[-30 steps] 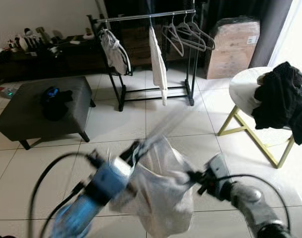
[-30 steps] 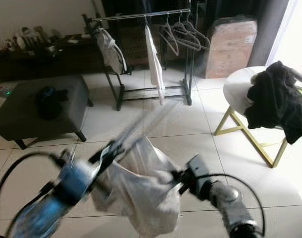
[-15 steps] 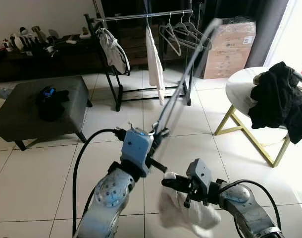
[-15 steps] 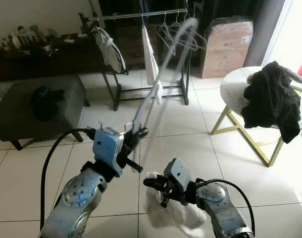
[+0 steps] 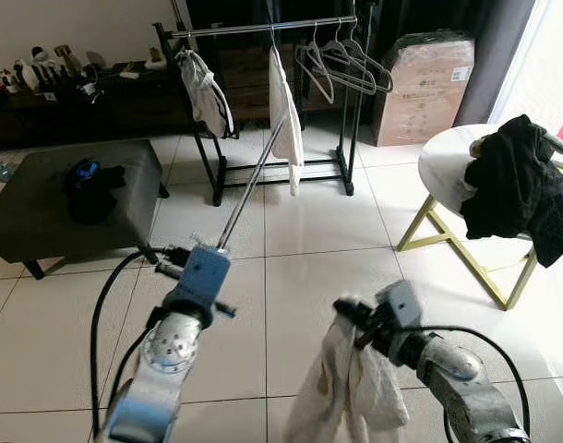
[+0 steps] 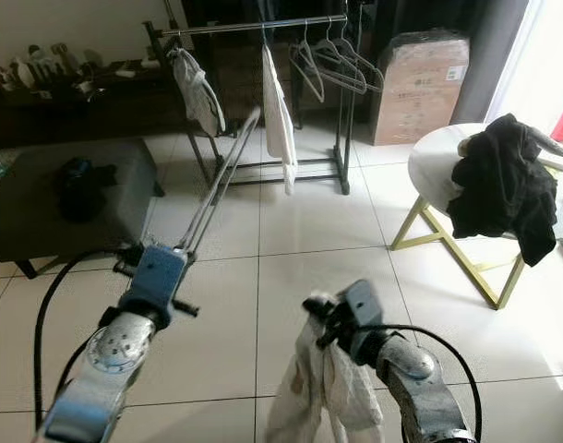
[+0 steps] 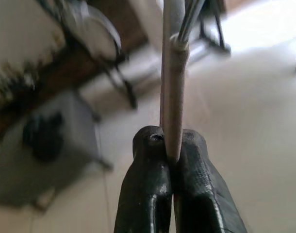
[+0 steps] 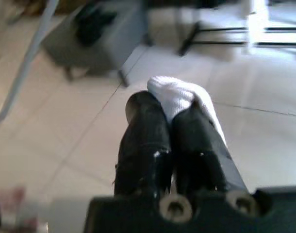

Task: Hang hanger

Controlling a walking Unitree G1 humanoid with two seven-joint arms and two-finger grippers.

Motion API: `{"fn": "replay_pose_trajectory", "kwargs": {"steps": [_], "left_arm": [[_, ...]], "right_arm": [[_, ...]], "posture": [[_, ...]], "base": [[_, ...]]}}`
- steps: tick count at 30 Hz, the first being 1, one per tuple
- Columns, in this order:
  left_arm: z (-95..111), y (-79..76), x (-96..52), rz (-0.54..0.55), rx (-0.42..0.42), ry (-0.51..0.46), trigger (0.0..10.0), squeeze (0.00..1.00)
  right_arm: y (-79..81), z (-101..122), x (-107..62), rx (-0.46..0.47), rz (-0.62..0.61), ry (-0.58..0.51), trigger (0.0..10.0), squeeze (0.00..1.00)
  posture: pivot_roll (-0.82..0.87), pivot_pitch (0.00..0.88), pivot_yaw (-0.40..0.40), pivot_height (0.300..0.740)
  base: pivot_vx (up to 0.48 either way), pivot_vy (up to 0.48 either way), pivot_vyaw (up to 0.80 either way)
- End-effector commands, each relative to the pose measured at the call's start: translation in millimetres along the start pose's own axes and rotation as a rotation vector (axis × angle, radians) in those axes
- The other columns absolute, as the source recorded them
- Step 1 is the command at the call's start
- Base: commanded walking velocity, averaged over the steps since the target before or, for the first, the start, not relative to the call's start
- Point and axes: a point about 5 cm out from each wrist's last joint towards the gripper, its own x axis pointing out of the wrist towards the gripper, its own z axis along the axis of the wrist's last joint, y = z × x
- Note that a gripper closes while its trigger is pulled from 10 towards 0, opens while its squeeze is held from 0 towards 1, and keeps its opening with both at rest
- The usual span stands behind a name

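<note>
Left eye view: left gripper (image 5: 204, 251) raised over pale floor tiles (image 5: 309, 268), clamped on a grey hanger (image 5: 251, 185) that slants up toward the clothes rack (image 5: 263, 29). On the rack, a white garment (image 5: 285, 120), a pale bag-like piece (image 5: 206, 92) and several bare hangers (image 5: 341, 65). Right gripper (image 5: 348, 312) low on the right, pinching a white cloth (image 5: 341, 392) that droops below it. Dark ottoman (image 5: 41, 208) at left with a black item (image 5: 92, 189) on top; round white table (image 5: 448, 166) with gold legs at right, black clothing (image 5: 521, 185) heaped on it; cardboard box (image 5: 425, 88) behind.

Right eye view: same layout, but the hanger here reads as two thin parallel bars running from the gripper up to the rack's foot.

Left wrist view: black fingers (image 7: 153, 189) pressed together on the hanger's grey bar, a thinner wire joining it further out; ottoman and rack blurred beyond.

Right wrist view: fingers (image 8: 148, 145) closed, white cloth bunched between the tips; part of the hanger bar crossing a corner, ottoman behind.
</note>
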Motion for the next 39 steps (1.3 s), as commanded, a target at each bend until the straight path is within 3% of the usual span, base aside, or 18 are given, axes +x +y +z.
{"fn": "replay_pose_trajectory", "kwargs": {"steps": [1, 6, 13, 17, 21, 23, 27, 36, 37, 39], "left_arm": [[-36, 0.4, -6.6, -0.024, -0.054, 0.19, 10.0, 0.0], [-66, 7.3, -15.5, 0.027, -0.03, 0.343, 10.0, 0.0], [-84, 7.8, -21.4, 0.053, -0.141, 0.415, 10.0, 0.0], [-97, 2.5, -24.9, -0.012, -0.213, 0.395, 10.0, 0.0], [-114, 9.8, -36.6, 0.006, -0.242, 0.362, 10.0, 0.0], [-113, 11.9, -44.1, 0.022, -0.29, 0.329, 10.0, 0.0], [-104, 14.2, -51.4, 0.051, -0.326, 0.258, 10.0, 0.0], [-99, 6.8, -60.2, 0.029, -0.337, 0.184, 10.0, 0.0], [-97, 6.0, -59.1, 0.019, -0.327, 0.174, 10.0, 0.0], [-96, 5.7, -58.5, 0.018, -0.327, 0.171, 10.0, 0.0]], "right_arm": [[-8.7, 7, -4.2, 0.125, -0.102, -0.11, 0.0, 0.0], [-8.1, 14, -7.0, 0.234, -0.103, -0.187, 0.0, 0.0], [-6.0, 19, -6.3, 0.277, -0.096, -0.221, 0.0, 0.0], [-7.4, 16, -5.5, 0.257, -0.127, -0.199, 0.0, 0.0], [-20.6, 9, -9.9, 0.229, -0.291, -0.17, 0.0, 0.0], [-32.5, 4, -16.7, 0.236, -0.434, -0.168, 0.0, 0.0], [-38.8, -1, -23.8, 0.24, -0.526, -0.164, 0.0, 0.0], [-40.5, 6, -24.7, 0.221, -0.58, -0.225, 0.0, 0.0], [-40.0, 8, -24.7, 0.206, -0.59, -0.237, 10.0, 0.0], [-39.6, 8, -24.7, 0.203, -0.593, -0.24, 10.0, 0.0]], "posture": [[-0.04, 0.129, 0.061, 0.74], [-0.04, 0.131, 0.052, 0.74], [-0.04, 0.133, 0.041, 0.74], [-0.04, 0.126, 0.04, 0.74], [-0.05, 0.11, 0.043, 0.74], [-0.05, 0.097, 0.045, 0.74], [-0.04, 0.086, 0.046, 0.74], [-0.04, 0.059, 0.053, 0.74], [-0.04, 0.059, 0.053, 0.74], [-0.04, 0.058, 0.054, 0.74]], "base": [[0.0, 0.0, 0.0], [0.0, 0.0, 0.0], [0.0, 0.0, 0.0], [0.0, 0.0, 0.0], [0.0, 0.0, 0.0], [0.0, 0.0, 0.0], [0.0, 0.0, 0.0], [0.0, 0.0, 0.0], [0.0, 0.0, 0.0], [0.0, 0.0, 0.0]]}}
